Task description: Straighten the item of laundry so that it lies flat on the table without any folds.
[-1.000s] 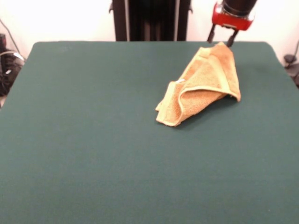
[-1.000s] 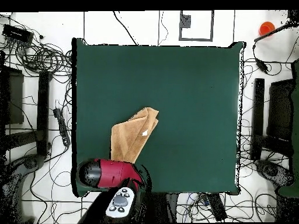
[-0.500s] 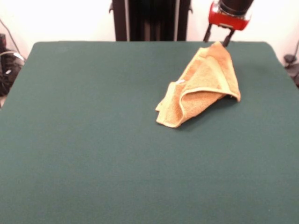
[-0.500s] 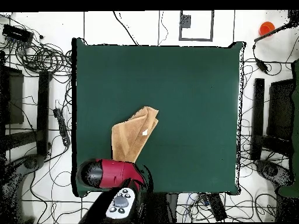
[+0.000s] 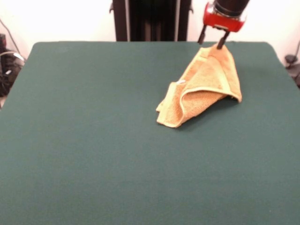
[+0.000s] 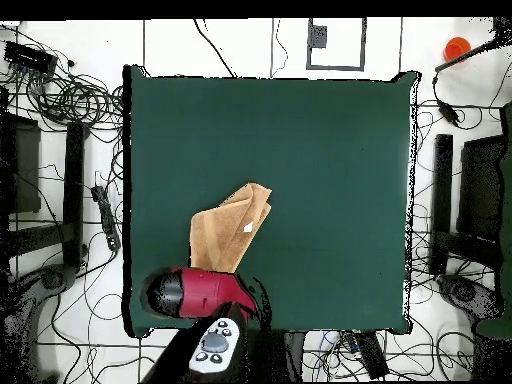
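The orange-tan towel (image 5: 206,84) lies crumpled and folded over itself on the far right part of the green table (image 5: 93,122). A paler border band runs along its folds, and a tiny white tag shows near its left side. My gripper (image 5: 211,40) hangs open just above the towel's far corner, one finger (image 5: 220,42) right at the cloth's tip. It holds nothing. In the overhead view the towel (image 6: 228,235) lies near the table's (image 6: 330,150) lower left, and the red arm head (image 6: 195,293) covers the gripper and the towel's near end.
The robot's dark pedestal (image 5: 151,19) stands behind the table's far edge. Cables and equipment (image 6: 70,100) lie on the floor around the table, and an orange object (image 6: 456,47) sits at the top right.
The gripper has shifted a little to the left in the front view, over the towel's far corner. The towel has not moved.
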